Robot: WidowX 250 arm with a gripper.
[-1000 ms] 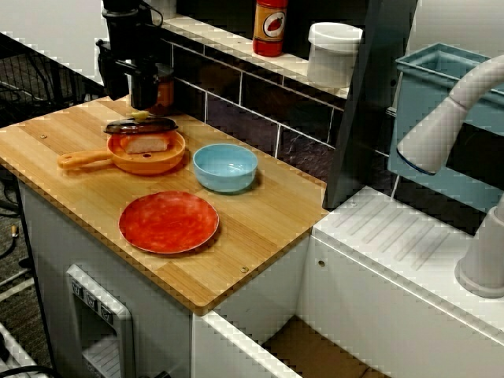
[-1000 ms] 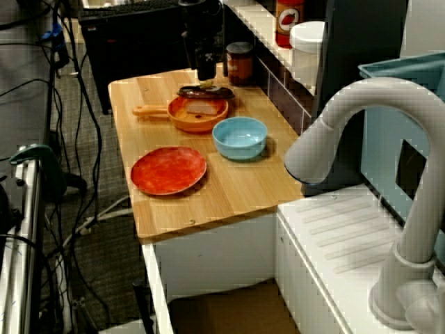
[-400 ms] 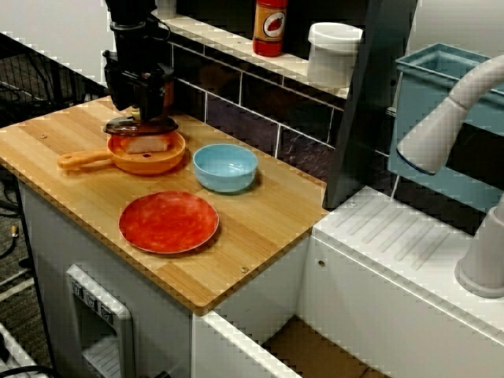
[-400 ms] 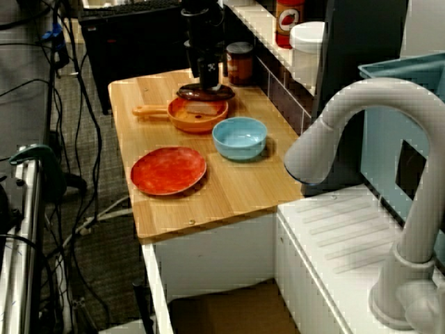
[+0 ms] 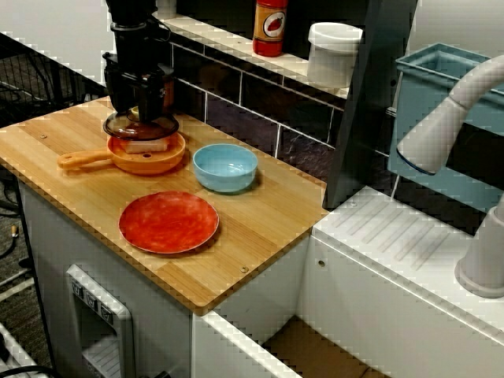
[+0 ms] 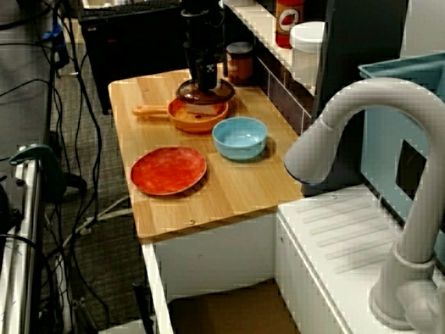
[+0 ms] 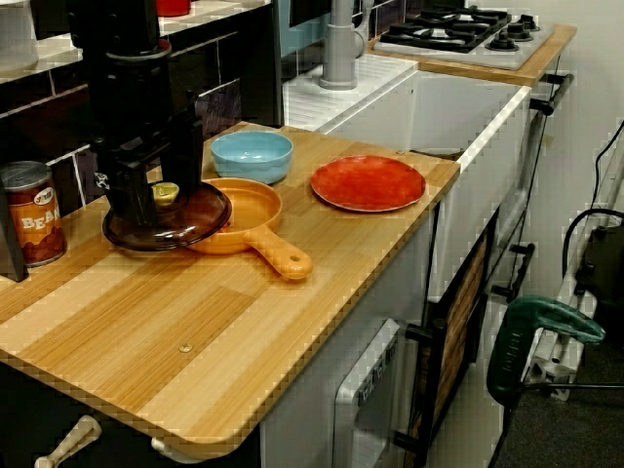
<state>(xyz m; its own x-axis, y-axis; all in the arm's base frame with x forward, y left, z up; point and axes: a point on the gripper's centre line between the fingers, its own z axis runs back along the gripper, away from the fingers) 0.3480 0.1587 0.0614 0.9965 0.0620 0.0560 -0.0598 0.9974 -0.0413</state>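
From my end the pincer (image 7: 161,180) is pointing straight down at the left of the side view, right over the glass lid (image 7: 185,222). Its fingers sit either side of the lid's yellow knob (image 7: 166,192), and I honestly can't tell if they're pinching it or just straddling it. The lid is directly beneath the pincer and overlaps the left rim of the orange pan (image 7: 255,210), not square over it. In the front view I can see a pale chunk (image 5: 146,146) in the pan. The blue bowl (image 7: 252,166) is just above the pan in frame, the red plate (image 7: 369,182) is right of centre, and the beans can (image 7: 29,214) is at the far left.
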